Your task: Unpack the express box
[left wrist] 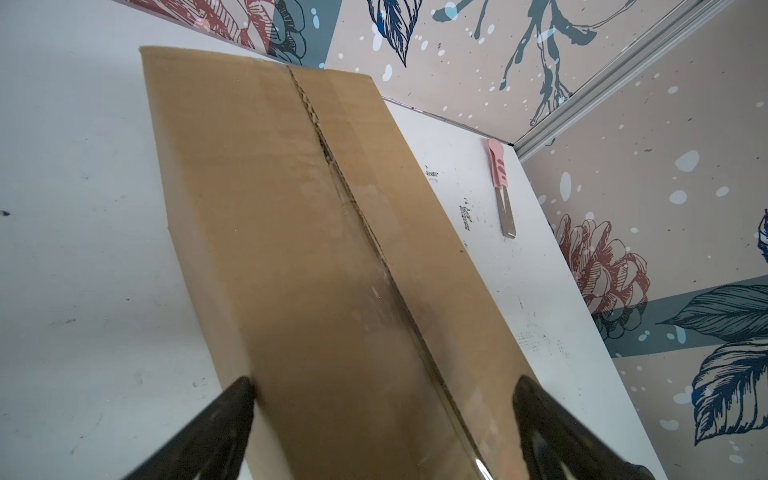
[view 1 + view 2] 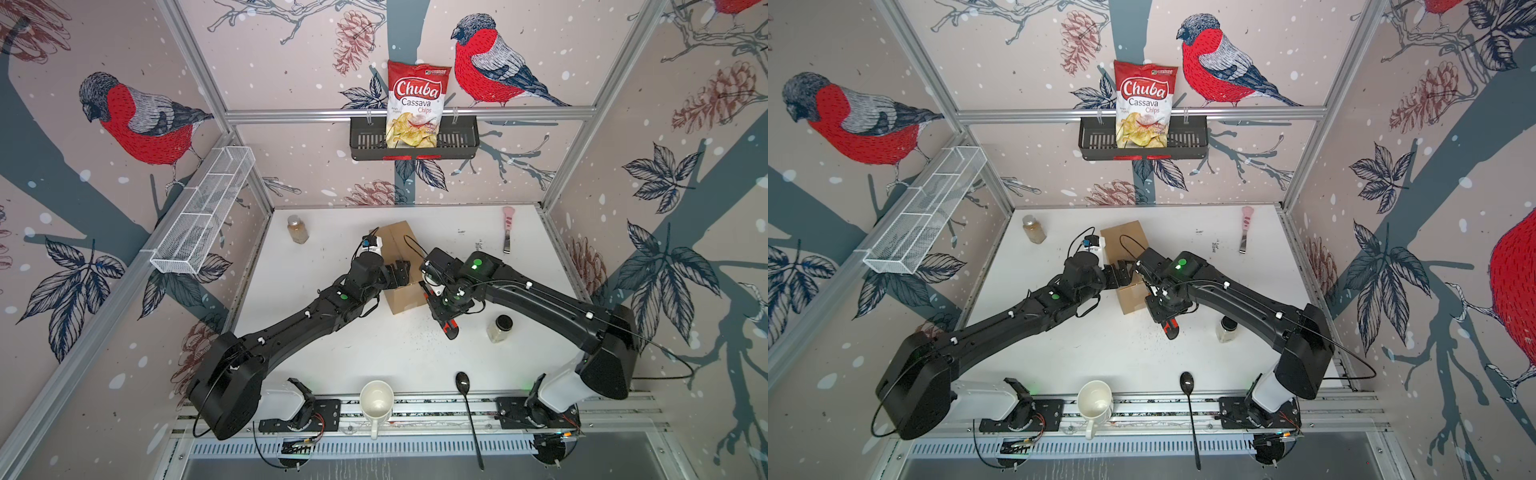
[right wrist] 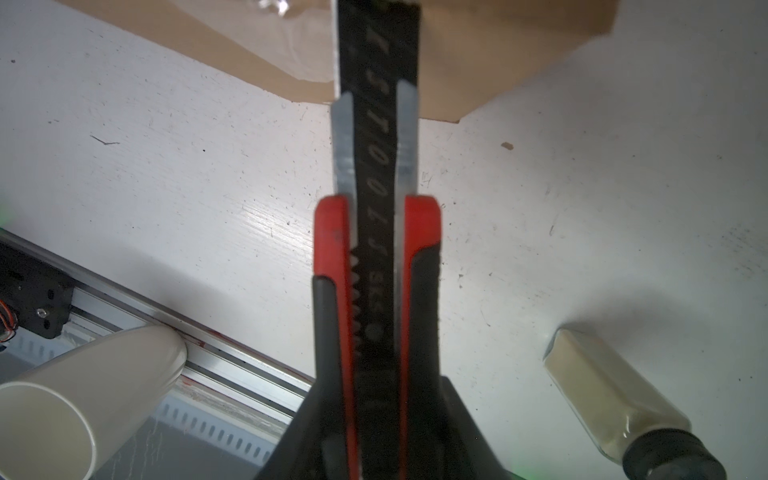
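The express box (image 2: 399,241) (image 2: 1125,237), a brown carton, lies in the middle of the white table. Its top seam (image 1: 320,141) gapes slightly, with clear tape along it. My left gripper (image 2: 398,272) (image 1: 382,386) sits over the box's top with its jaws wide; one fingertip (image 1: 243,386) is at each long edge. My right gripper (image 2: 441,318) (image 3: 376,374) is shut on a red and black utility knife (image 3: 376,208) (image 2: 1170,330). The knife's black blade reaches the box's near end (image 3: 498,41).
A pink-handled scraper (image 2: 508,228) lies at the back right and a brown-filled jar (image 2: 298,228) at the back left. A black-lidded jar (image 2: 500,328) stands by the right arm. A white mug (image 2: 376,401) and black spoon (image 2: 467,411) lie in front. A chips bag (image 2: 417,104) fills the wall basket (image 2: 461,141).
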Controlling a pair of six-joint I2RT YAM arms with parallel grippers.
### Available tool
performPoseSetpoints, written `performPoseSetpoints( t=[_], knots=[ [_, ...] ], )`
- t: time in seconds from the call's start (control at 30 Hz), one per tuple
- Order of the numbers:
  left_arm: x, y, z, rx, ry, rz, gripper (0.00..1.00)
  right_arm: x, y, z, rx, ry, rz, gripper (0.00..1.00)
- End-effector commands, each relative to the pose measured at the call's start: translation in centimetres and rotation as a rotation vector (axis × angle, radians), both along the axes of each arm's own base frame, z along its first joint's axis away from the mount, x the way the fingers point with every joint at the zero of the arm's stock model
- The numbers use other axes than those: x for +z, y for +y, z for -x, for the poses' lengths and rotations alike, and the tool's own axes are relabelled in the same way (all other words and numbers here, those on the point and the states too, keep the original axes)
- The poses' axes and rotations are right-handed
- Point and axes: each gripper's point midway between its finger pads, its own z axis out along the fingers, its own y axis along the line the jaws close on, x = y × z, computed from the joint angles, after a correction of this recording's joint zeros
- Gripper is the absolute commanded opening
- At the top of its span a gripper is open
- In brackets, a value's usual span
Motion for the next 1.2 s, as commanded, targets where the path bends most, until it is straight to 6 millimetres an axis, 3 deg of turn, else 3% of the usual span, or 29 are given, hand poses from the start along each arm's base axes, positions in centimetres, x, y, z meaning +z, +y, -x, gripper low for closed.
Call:
performPoseSetpoints(
  t=[0.0,0.37,0.6,0.73,1.17],
  knots=[
    [0.5,-0.3,0.1,-0.001,-0.009,0.035,0.96,0.1,0.2,0.0,0.018,0.003,-0.008,0.05],
    [0.7,0.3,2.6,-0.029,0.025,0.097,0.96,0.3,0.3,-0.4,0.012,-0.001,-0.006,0.04],
    [-1.3,0.5,4.7,-0.019,0.085,0.158,0.94,0.2,0.5,-0.5,0.010,-0.001,-0.004,0.04],
    [-1.5,0.0,5.0,-0.032,0.091,0.217,0.92,0.0,0.4,-0.5,0.011,0.003,0.000,0.04],
    [0.6,-1.1,4.7,-0.051,0.031,0.349,0.91,-0.2,0.6,-0.5,0.021,0.009,0.004,0.04]
  ],
)
